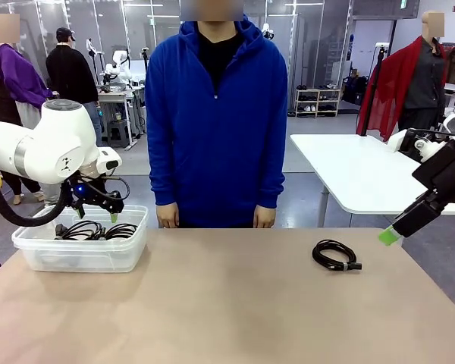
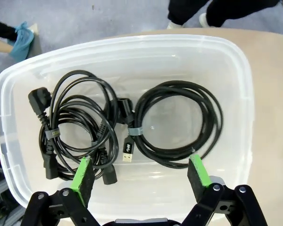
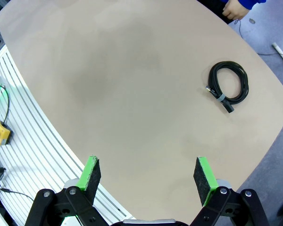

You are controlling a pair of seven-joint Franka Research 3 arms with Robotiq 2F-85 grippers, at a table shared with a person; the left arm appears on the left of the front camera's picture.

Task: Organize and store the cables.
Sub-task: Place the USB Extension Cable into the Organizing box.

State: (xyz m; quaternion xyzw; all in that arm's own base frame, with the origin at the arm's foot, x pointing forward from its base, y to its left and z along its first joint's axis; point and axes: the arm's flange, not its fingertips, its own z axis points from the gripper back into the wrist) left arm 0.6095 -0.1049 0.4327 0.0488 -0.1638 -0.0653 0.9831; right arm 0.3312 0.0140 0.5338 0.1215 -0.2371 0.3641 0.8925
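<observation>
Last loose cable coil (image 1: 335, 255) waits on the counter (image 1: 227, 303).
Both grippers released: right gripper (image 3: 147, 172) should straddle its banded side, pinching every loop; left gripper (image 2: 139, 172) hovers over binned cables (image 2: 137, 117) in the clear tub (image 2: 243, 94).

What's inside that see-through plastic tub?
The clear plastic tub holds a loose black cable bundle with chunky plugs and a black cable coil with a USB plug. The open left gripper covers parts of its near edge.
</observation>
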